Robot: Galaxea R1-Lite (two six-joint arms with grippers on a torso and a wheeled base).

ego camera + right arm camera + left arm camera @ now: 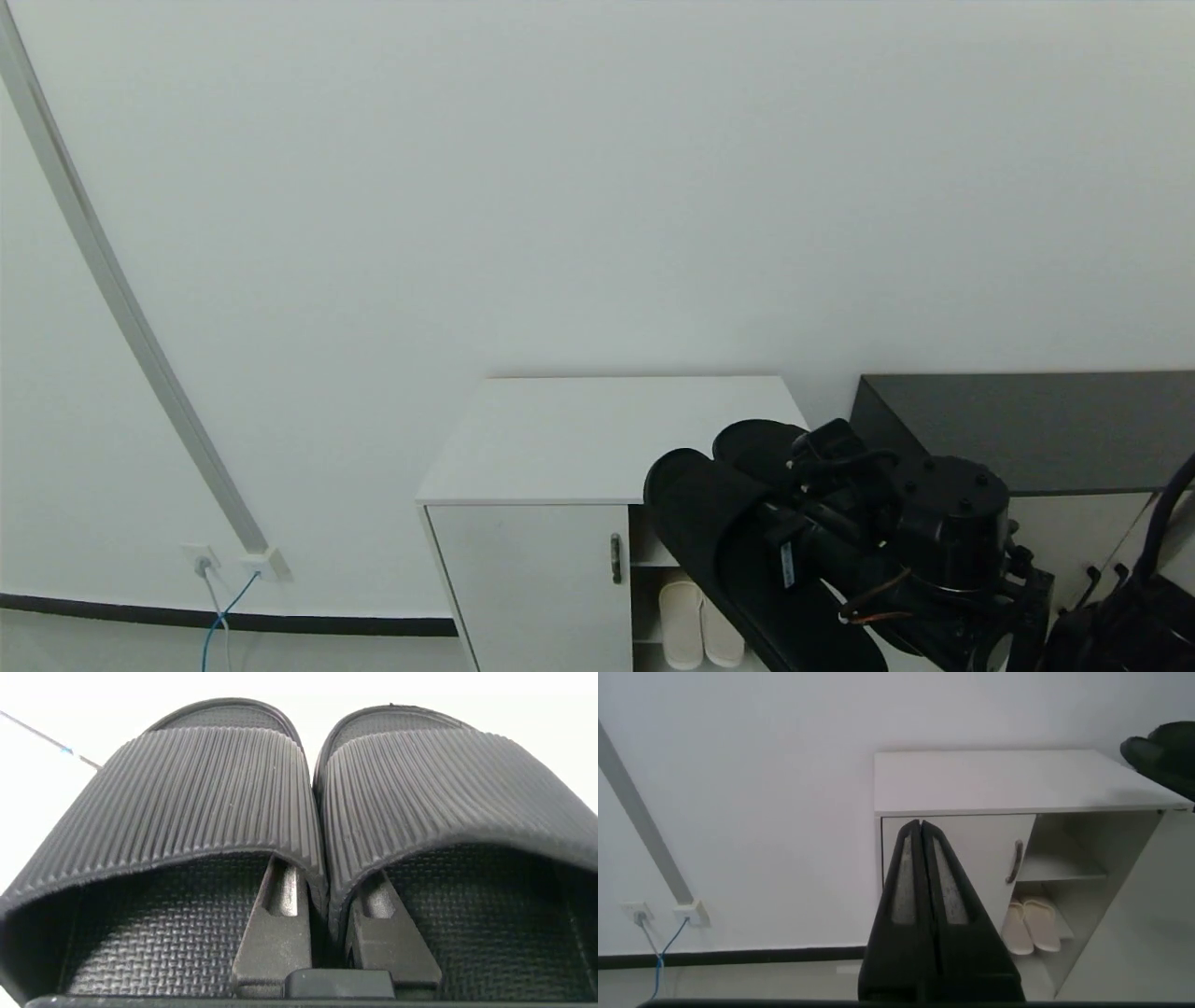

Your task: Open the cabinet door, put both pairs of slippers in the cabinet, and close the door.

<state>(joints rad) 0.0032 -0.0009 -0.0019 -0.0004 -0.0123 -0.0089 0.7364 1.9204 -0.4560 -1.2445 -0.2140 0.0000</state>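
A white cabinet [597, 439] stands against the wall. Its left door [532, 579] is closed and its right half stands open. A pair of white slippers [700, 621] lies on the lower shelf inside. My right gripper [794, 532] is shut on a pair of black slippers [728, 523], held side by side in front of the open half at cabinet-top height. In the right wrist view its fingers [276, 933] reach under the ribbed straps of the black slippers [215, 793]. My left gripper [921, 826] is shut and holds nothing, well back from the cabinet [1008, 779] and pointing at the closed door.
A dark grey low unit [1027, 429] adjoins the cabinet on the right. On the wall to the left are a slanted cable duct [121, 308] and a socket [201, 558] with cables hanging to the floor. An upper shelf [1064, 868] sits above the white slippers [1032, 929].
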